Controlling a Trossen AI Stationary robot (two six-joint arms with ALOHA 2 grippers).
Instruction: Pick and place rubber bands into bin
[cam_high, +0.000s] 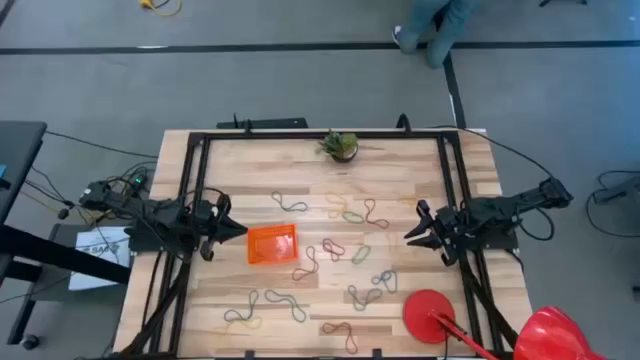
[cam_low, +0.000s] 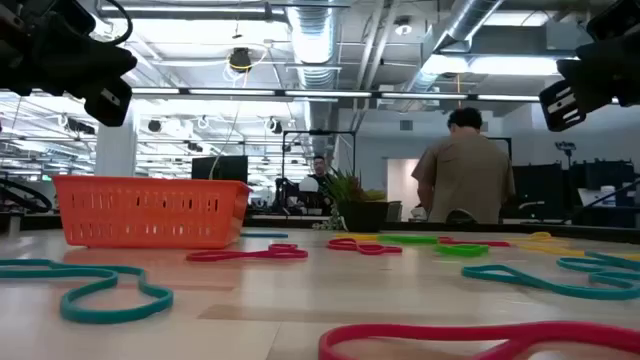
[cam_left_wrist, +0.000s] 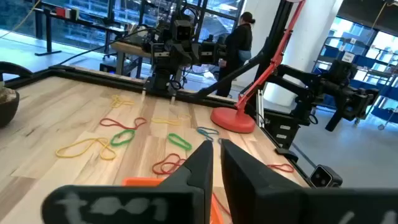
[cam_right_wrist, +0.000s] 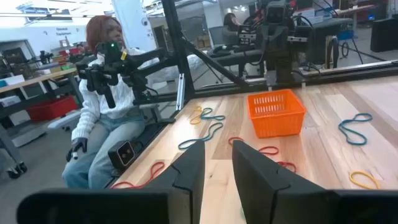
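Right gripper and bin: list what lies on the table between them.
In the high view, several rubber bands lie scattered between the right gripper and the bin; nothing else sits there.

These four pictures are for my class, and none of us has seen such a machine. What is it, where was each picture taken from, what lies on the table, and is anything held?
It is a robot with two dark arms at a wooden table. One picture looks straight down, one looks level across the tabletop, and two come from cameras on the arms' wrists. The left pincer hangs beside the orange bin, its fingers close together. The right pincer waits across the table, fingers slightly apart. Neither holds anything. Coloured rubber bands lie scattered on the wood, with a small potted plant at the far edge and a red round disc near the right corner. People show in the room behind.
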